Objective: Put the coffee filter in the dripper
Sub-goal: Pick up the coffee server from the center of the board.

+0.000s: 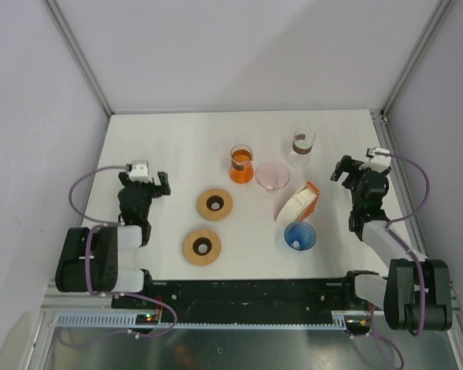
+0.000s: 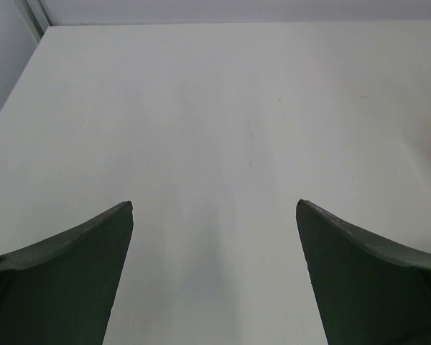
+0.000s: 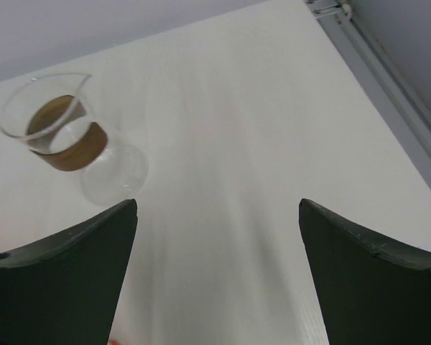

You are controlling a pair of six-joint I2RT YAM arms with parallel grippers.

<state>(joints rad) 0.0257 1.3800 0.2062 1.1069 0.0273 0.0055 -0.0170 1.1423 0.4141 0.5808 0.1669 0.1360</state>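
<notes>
Only from above: coffee filter pack just behind the blue dripper, long axis diagonal, orange end far-right. Right wrist: banded glass carafe; left wrist: bare table. Wide open, empty, either side of the dripper: left gripper, right gripper.

Left arm is seen folded close to its base, with the forearm pointed away from the near edge. Left gripper is held low and aimed forward, jaws spread wide. In the left wrist view the left gripper is shown by two dark fingers at the bottom corners, tips well apart. Right arm is folded likewise over its base, mirrored. Right gripper is angled slightly inward, jaws also spread wide. In the right wrist view the right gripper is shown the same way. A purple cable is looped at each wrist.
</notes>
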